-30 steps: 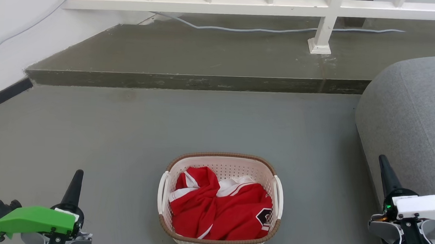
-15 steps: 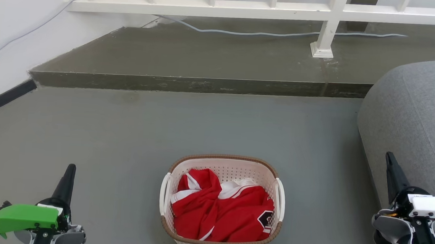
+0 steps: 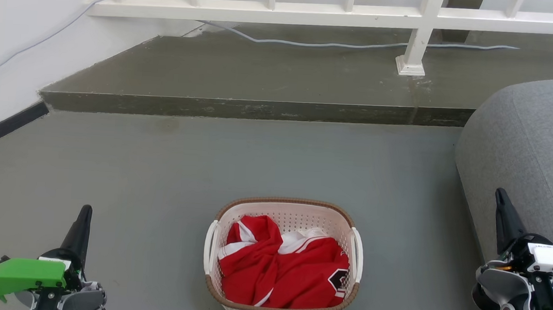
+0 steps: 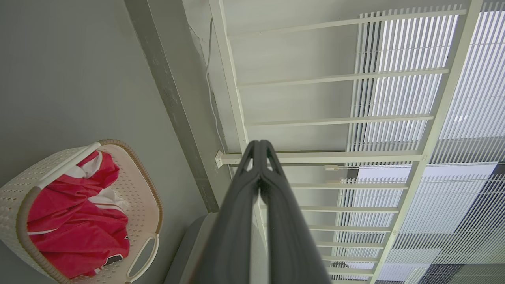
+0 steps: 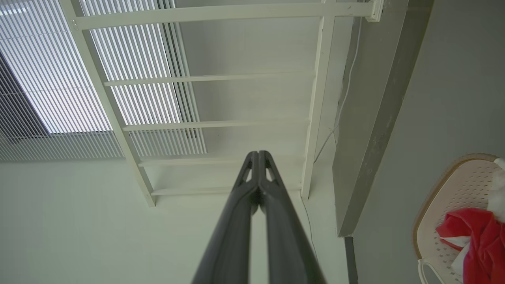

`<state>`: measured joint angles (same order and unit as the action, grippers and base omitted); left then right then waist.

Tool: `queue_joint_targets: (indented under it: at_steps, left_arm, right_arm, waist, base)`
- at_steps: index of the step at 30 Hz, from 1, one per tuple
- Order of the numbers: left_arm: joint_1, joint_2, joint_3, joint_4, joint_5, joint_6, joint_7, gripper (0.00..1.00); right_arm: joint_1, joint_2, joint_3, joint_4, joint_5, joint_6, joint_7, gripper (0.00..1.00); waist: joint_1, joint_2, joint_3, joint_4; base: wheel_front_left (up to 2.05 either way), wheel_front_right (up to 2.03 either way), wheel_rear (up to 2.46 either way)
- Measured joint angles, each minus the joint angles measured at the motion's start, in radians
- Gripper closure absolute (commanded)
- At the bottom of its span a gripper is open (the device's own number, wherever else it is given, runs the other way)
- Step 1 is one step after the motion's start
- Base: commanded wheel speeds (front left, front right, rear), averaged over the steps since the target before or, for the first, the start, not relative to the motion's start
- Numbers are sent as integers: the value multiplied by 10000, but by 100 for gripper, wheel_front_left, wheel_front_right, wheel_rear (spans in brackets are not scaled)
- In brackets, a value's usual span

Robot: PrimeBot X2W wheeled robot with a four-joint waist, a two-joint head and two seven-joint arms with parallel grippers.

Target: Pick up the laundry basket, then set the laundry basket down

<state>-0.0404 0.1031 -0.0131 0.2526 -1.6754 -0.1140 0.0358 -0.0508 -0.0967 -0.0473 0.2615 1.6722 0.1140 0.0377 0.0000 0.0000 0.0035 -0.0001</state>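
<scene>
L gripper point(image 3: 86, 209) and R gripper point(image 3: 499, 191): each has its 2 fingers pressed together tip to tip, holding nothing. Basket point(image 3: 285, 200) sits on floor point(image 3: 158, 176) btwn the 2, well right of L and well left of R, touching neither. Red clothes point(image 3: 287, 272) inside. Sofa point(image 3: 530, 143) just right of R.

Lower centre, the cream perforated plastic basket point(image 3: 285, 219) with brown woven-look rim holds soft red cloth point(image 3: 283, 267); the grey floor point(image 3: 158, 176) looks smooth, perhaps painted concrete.
</scene>
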Motion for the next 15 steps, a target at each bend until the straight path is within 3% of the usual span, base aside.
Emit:
queue_joint_targets:
  at_steps: [15]
  left_arm:
    - [-12, -6, 17, 84, 0, -4, 0, 100]
  right_arm:
    - [-16, 2, -12, 58, -2, 2, 19, 100]
  waist:
    - [0, 0, -4, 0]
  base:
    - [0, 0, 0]
